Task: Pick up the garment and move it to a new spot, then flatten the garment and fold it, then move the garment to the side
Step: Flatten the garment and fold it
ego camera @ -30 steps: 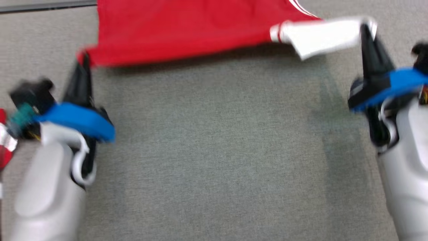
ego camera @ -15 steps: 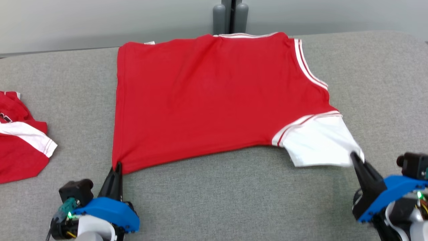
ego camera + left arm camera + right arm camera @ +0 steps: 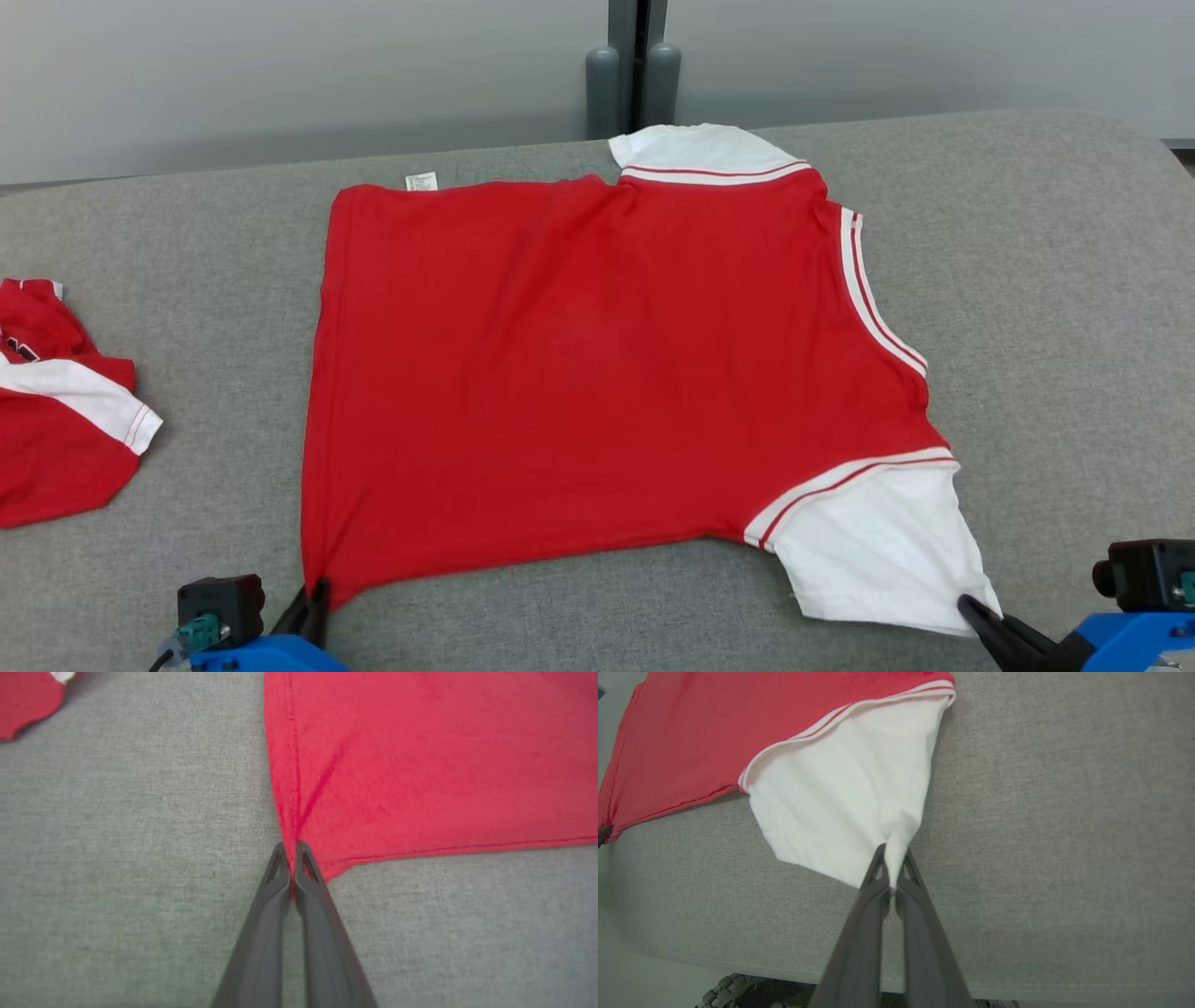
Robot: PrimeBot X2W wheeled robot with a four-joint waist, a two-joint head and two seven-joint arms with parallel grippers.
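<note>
A grey fabric-covered table [image 3: 1046,280] carries the garment [image 3: 579,373], a red shirt with white sleeves, spread nearly flat across its middle, hem toward the robot's left. A crumpled red-and-white top [image 3: 56,439] lies at the table's left edge, well apart. The right tool [image 3: 891,856], fingers pressed together, pinches the corner of the near white sleeve [image 3: 868,560]. The left tool [image 3: 293,851] likewise pinches the near hem corner. A small white label [image 3: 421,181] sits at the far hem corner
</note>
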